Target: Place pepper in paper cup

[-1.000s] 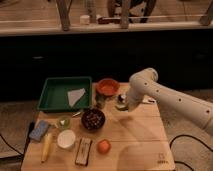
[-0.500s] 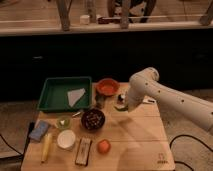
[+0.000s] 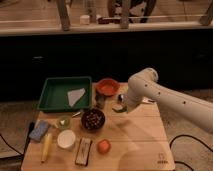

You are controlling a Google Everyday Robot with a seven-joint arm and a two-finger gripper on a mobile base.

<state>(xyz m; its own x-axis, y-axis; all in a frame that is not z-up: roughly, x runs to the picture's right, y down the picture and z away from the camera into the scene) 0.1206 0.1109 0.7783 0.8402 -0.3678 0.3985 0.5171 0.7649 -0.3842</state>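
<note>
The pepper is a small curved green shape at the tip of my gripper, just right of the dark bowl and in front of the orange bowl. The gripper points down over the middle of the table's far half and is shut on the pepper, holding it well above the wood. The paper cup is white and round. It stands upright near the front left, well to the left of and nearer than the gripper.
A green tray holding a white sheet sits at the back left. Around it are an orange bowl, a can, a dark bowl, a kiwi half, a blue sponge, a banana, a dark bar and an orange fruit.
The gripper has edged very slightly up and left with the pepper. Nothing else on the table has moved.
</note>
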